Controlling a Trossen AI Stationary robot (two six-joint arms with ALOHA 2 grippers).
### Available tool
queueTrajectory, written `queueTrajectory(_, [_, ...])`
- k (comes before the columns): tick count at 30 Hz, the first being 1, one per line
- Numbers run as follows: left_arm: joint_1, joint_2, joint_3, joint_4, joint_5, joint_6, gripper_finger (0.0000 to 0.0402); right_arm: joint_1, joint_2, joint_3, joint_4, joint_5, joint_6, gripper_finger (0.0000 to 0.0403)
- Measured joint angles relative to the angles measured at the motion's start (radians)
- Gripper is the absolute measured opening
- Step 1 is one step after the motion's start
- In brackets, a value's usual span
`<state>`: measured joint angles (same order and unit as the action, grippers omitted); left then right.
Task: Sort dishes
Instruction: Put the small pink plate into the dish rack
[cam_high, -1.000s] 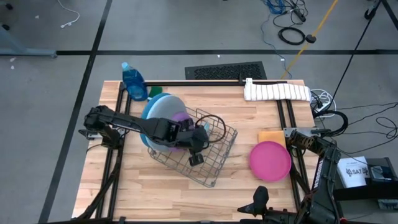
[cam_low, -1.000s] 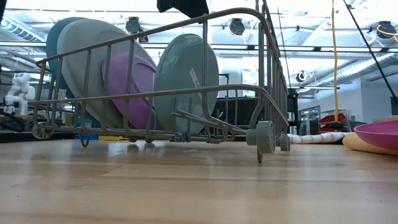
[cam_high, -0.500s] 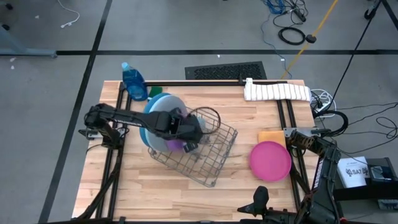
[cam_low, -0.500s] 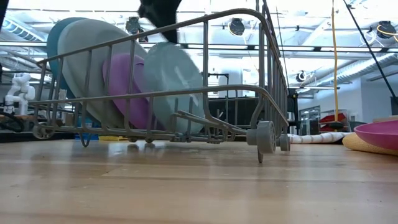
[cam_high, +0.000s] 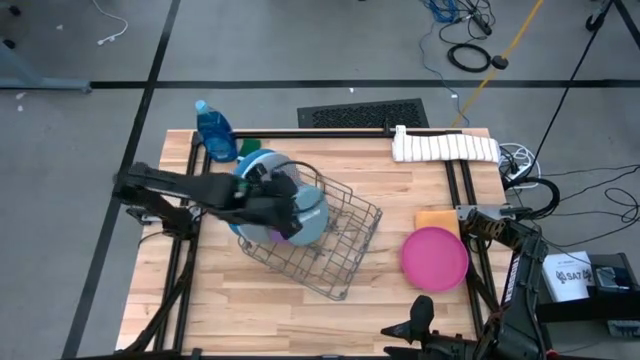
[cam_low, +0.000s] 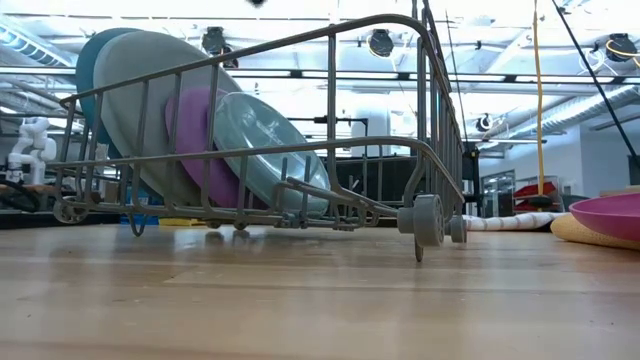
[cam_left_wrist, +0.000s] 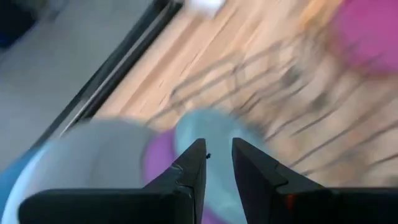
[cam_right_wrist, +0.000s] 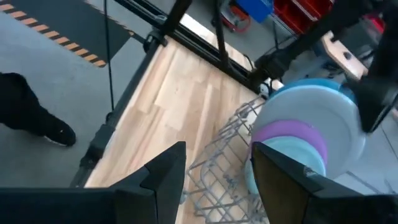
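A wire rack (cam_high: 340, 250) stands on the table. In it stand a blue plate (cam_high: 248, 160), a grey plate (cam_low: 135, 105), a purple plate (cam_low: 195, 135) and a small teal plate (cam_low: 265, 145), each with its lower edge between the wires. The teal plate (cam_high: 312, 215) leans back against the purple one. A pink plate (cam_high: 435, 257) lies flat on the table to the right. My left gripper (cam_left_wrist: 217, 152) hovers above the racked plates, narrowly open and empty. My right gripper (cam_right_wrist: 217, 171) waits open at the table's near right.
An orange sponge (cam_high: 435, 220) lies by the pink plate's far side. A rolled white towel (cam_high: 445, 147) sits at the far right, and a blue soap bottle (cam_high: 215, 130) at the far left corner. Bare wood lies in front of the rack.
My left gripper has risen out of the low view and drawn back toward the table's left edge, away from the teal plate. The teal plate, upright a second ago, has tipped back onto the purple plate; its lower edge has stayed in the rack.
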<state>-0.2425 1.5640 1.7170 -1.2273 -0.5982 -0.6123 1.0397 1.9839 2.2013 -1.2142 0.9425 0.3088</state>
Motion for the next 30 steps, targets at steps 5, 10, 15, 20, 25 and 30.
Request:
queueTrajectory(5, [-0.143, -0.106, 0.001, 0.17, -0.135, 0.076, 0.0081, -0.023, 0.0, 0.0, -0.069, -0.007, 0.185, 0.0176])
queueTrajectory(10, [-0.305, -0.141, -0.006, 0.202, -0.352, 0.098, 0.0081, -0.073, 0.009, -0.025, -0.24, -0.2, 0.562, 0.0176])
queueTrajectory(15, [-0.402, -0.133, -0.076, 0.22, -0.512, 0.095, 0.0081, -0.113, 0.03, -0.115, -0.349, -0.556, 0.806, 0.0176])
queueTrajectory(20, [-0.426, -0.126, -0.179, 0.276, -0.56, 0.094, 0.0081, -0.133, 0.031, -0.203, -0.357, -0.666, 0.913, 0.0176])
queueTrajectory(25, [-0.426, -0.126, -0.306, 0.346, -0.559, 0.095, 0.0081, -0.131, 0.031, -0.311, -0.356, -0.692, 1.006, 0.0176])
queueTrajectory(30, [-0.426, -0.126, -0.366, 0.351, -0.547, 0.066, 0.0081, -0.138, 0.031, -0.458, -0.357, -0.788, 1.071, 0.0178])
